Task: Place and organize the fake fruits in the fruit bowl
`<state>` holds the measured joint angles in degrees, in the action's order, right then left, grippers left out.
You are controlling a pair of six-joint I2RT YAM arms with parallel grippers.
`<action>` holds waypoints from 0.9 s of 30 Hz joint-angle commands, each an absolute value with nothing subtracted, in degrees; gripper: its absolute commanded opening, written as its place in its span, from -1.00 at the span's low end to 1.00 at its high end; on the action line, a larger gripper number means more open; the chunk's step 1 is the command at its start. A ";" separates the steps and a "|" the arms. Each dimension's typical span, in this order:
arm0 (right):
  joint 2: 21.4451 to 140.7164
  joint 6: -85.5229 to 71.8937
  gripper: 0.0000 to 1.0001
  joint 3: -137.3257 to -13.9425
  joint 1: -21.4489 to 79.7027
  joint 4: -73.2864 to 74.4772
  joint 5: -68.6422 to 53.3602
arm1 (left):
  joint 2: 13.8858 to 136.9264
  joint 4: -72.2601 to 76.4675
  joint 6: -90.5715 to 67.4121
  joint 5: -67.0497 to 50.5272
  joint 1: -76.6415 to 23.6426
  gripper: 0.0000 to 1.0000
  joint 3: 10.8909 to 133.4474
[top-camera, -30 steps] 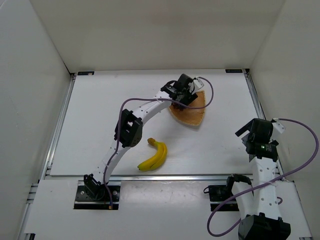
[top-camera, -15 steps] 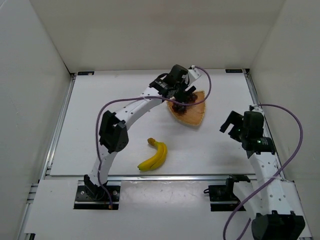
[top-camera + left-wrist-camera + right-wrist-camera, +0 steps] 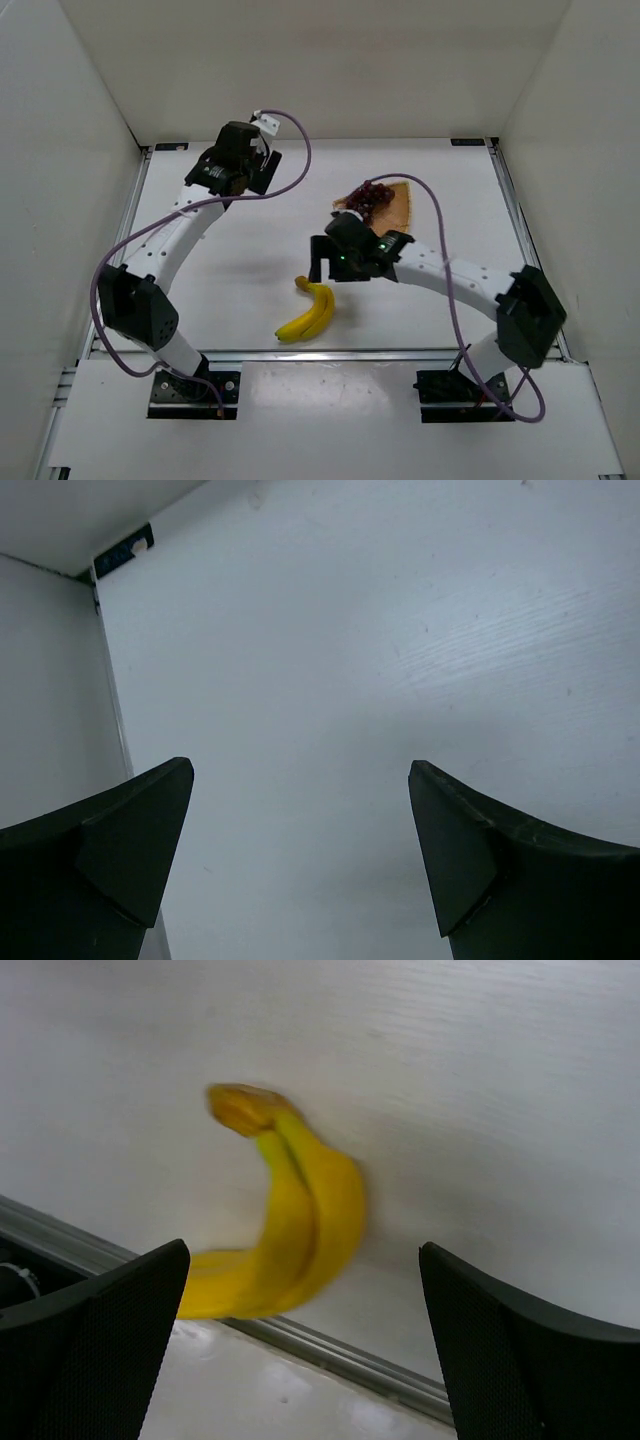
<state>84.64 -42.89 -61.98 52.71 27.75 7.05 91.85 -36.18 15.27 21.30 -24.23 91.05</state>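
Observation:
The yellow banana bunch (image 3: pixel 310 312) lies on the white table near the front edge; it also shows blurred in the right wrist view (image 3: pixel 290 1230). The dark red-purple grapes (image 3: pixel 364 199) rest in the tan woven fruit bowl (image 3: pixel 398 205) at the back right, which my right arm partly hides. My right gripper (image 3: pixel 322 260) is open and empty, just above and behind the banana's brown stem tip. My left gripper (image 3: pixel 262 172) is open and empty over bare table at the back left, far from the fruit.
White walls close in the table on three sides. A metal rail (image 3: pixel 330 350) runs along the table's front edge, close to the banana, and also shows in the right wrist view (image 3: pixel 330 1345). A side rail (image 3: pixel 118 250) runs down the left.
My left gripper has left the bowl, with the grapes lying in it, and swung to the back left. My right arm has reached from the right side across to the banana.

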 commanded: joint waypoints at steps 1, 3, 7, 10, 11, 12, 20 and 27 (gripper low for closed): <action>91.47 -40.26 1.00 -71.43 55.28 32.34 7.64 | 87.81 -37.79 12.31 18.82 -21.64 1.00 86.94; 93.33 -39.56 1.00 -71.46 55.28 33.57 7.65 | 86.93 -37.79 11.43 17.41 -20.31 1.00 85.61; 98.77 -36.48 1.00 -73.82 56.43 39.45 7.13 | 85.61 -37.79 10.11 14.24 -18.46 1.00 83.58; 102.21 -35.95 1.00 -75.67 57.04 41.13 6.59 | 85.61 -38.32 9.58 13.71 -17.93 1.00 82.27; 103.00 -35.95 1.00 -76.20 57.04 41.83 6.07 | 85.61 -38.32 9.58 13.71 -17.93 1.00 81.74; 104.31 -35.25 1.00 -76.72 57.04 41.84 5.02 | 85.61 -38.32 9.58 13.71 -17.93 1.00 81.74; 106.53 -35.24 0.01 -79.28 57.04 42.36 2.28 | 84.55 -38.85 9.58 13.71 -16.27 1.00 80.68; 96.69 -36.82 -0.59 -79.28 51.51 44.91 7.19 | 84.63 -39.37 9.05 14.85 -15.21 1.00 80.16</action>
<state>103.92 -35.83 -77.10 54.78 42.59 4.03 87.20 -38.98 10.00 14.57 -15.81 80.68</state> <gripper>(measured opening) 0.544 0.997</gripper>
